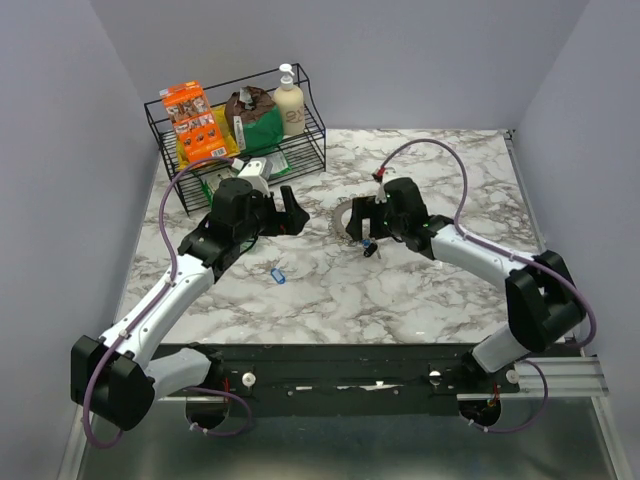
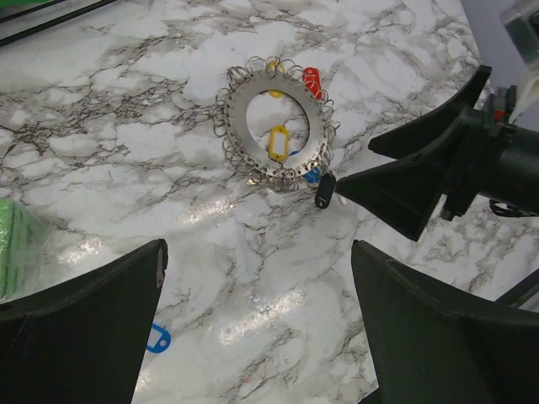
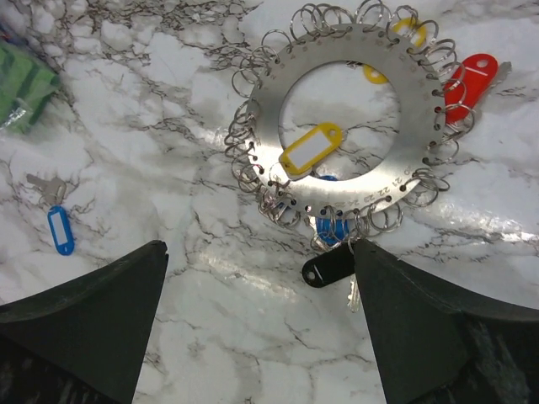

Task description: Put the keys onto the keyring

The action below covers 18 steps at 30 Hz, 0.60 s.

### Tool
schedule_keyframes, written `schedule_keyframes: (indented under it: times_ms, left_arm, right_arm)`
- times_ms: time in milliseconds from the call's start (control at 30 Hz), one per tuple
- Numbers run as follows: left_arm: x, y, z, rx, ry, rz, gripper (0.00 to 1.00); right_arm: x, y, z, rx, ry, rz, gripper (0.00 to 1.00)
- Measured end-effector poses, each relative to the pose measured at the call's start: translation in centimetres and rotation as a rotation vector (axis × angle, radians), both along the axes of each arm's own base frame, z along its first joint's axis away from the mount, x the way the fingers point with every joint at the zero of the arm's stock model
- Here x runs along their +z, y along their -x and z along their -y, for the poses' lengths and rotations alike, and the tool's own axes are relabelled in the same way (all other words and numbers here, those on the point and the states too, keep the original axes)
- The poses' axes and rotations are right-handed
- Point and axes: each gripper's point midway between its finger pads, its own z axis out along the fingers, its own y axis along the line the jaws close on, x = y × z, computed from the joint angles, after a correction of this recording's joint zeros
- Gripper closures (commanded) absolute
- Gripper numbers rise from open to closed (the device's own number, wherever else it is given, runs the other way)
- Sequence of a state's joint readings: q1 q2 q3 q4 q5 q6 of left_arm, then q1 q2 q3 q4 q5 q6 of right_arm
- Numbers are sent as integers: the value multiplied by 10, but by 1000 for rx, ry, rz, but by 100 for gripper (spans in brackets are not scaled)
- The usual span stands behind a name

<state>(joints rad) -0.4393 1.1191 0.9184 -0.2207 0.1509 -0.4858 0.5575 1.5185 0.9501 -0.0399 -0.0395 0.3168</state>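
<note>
Top: flat silver metal keyring disc (image 1: 342,222) mid white marble table (image 1: 450,300), well off edges, just beside right gripper (image 1: 366,232). Left wrist: left gripper (image 2: 257,248) spread, loose blue-tagged key (image 2: 156,339) by its finger. Right wrist: jaws spread; black-tagged key (image 3: 328,266) well below the fingers; yellow tag (image 3: 312,150) in hole, lost from top.

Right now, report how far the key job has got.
Done: the yellow tag, red tag and black tag look hooked to the keyring. In hand: nothing; the left gripper and right gripper are both open, the right poised by the ring. Left: one blue-tagged key lies loose on the marble table, apart from the ring.
</note>
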Motion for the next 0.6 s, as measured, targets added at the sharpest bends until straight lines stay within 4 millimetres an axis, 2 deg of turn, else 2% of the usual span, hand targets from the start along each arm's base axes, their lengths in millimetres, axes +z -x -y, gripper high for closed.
schedule_keyframes:
  times_ms: [200,267,333,467,600]
  left_arm:
    - [0,-1,1,6,9,-9,1]
    - [1,-1,1,9,13,-10,1]
    - [1,-1,1,10,16,-13,1]
    - [-1,-2,2,13,19,-20,1]
    - [-5,-2,2,15,16,-34,1]
  right_arm:
    - [-16,-28,-22,21,56,-52,2]
    - [-19,-37,-28,22,68,-62,6]
    - [-22,-45,-32,24,80,-71,15]
    - [-32,-64,-44,21,100,-99,20]
    - [-47,-70,-46,9,132,-142,26]
